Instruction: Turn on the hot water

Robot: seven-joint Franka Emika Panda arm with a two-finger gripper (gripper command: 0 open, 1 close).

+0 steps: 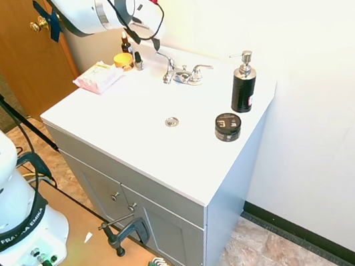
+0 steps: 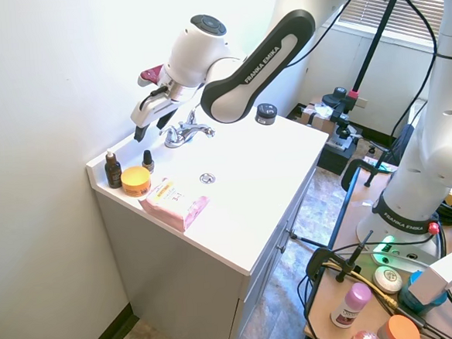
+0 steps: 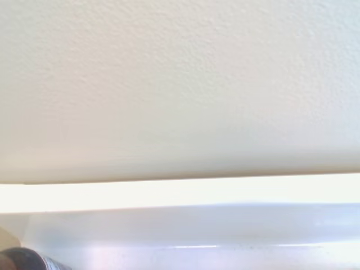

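The chrome faucet [image 1: 183,75] stands at the back of the white vanity top [image 1: 127,114], against the wall. Its left lever, the hot water handle [image 1: 167,62], slants upward from the faucet's left end; the exterior view from the other side shows this handle [image 2: 171,133] too. My gripper [image 1: 144,38] hangs just above and slightly left of that lever, open, with nothing between its black fingers [image 2: 140,132]. It appears close to the lever but not touching it. The wrist view shows only blurred wall, the vanity's back edge and part of a dark object at the lower left.
A black pump bottle [image 1: 243,85] and a black round tin [image 1: 228,127] stand right of the faucet. Left of it are an orange jar [image 1: 123,60], two small dropper bottles [image 1: 138,61] and a pink packet [image 1: 98,78]. The drain [image 1: 172,122] lies in front.
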